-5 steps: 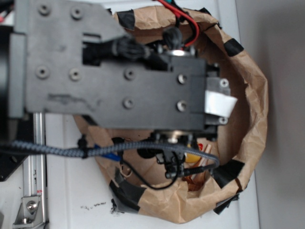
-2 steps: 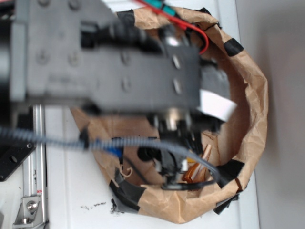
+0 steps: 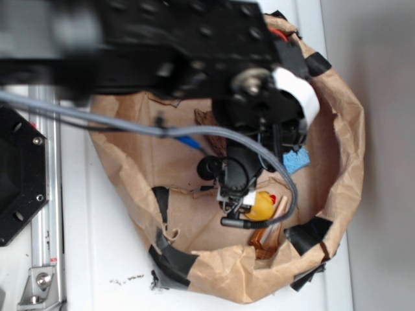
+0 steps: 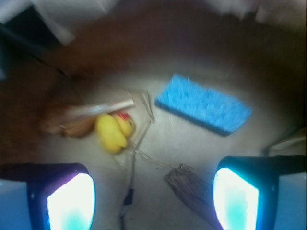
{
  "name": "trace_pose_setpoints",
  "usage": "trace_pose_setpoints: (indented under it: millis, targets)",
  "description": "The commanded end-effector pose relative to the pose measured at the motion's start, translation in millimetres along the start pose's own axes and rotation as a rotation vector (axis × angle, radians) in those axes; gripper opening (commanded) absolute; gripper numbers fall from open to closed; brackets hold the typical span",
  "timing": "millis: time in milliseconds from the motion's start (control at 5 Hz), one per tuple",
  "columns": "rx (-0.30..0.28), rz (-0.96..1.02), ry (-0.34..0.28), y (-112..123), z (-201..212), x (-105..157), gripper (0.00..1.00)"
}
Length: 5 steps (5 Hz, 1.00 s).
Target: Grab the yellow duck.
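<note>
One gripper point(image 4: 153, 201), fingers point(image 4: 72, 203) spread wide, nothing between them, above floor of brown paper bag point(image 3: 343, 188). One yellow duck point(image 4: 114, 132), ahead and slightly right of left finger, untouched, lying against amber-brown object point(image 4: 67, 123). One blue sponge point(image 4: 204, 104), ahead and right, apart from duck. Wrist view blurred.

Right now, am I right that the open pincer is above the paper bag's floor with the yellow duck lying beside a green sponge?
Nearly: the sponge is blue, not green, as the wrist view shows. The rest holds: the pincer is open above the paper bag floor, with the yellow duck lying apart from that sponge.
</note>
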State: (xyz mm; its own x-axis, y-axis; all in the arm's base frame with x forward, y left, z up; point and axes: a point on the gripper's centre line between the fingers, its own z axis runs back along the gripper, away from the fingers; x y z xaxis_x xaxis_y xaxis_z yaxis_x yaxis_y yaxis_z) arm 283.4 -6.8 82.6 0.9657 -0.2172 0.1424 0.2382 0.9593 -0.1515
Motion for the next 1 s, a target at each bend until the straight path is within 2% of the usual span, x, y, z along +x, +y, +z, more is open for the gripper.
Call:
trace_pose_setpoints:
  millis: [0, 200, 400, 600, 800]
  targets:
    - [0.091, -0.097, -0.022, -8, -22, 22, 1.0]
    - [0.061, -0.101, -0.042, -12, -22, 27, 1.0]
    - [0.086, -0.12, -0.059, -13, -19, 32, 1.0]
    - [0.087, -0.102, -0.062, -8, -19, 35, 1.0]
    - [0.105, -0.109, -0.05, -8, -28, 39, 1.0]
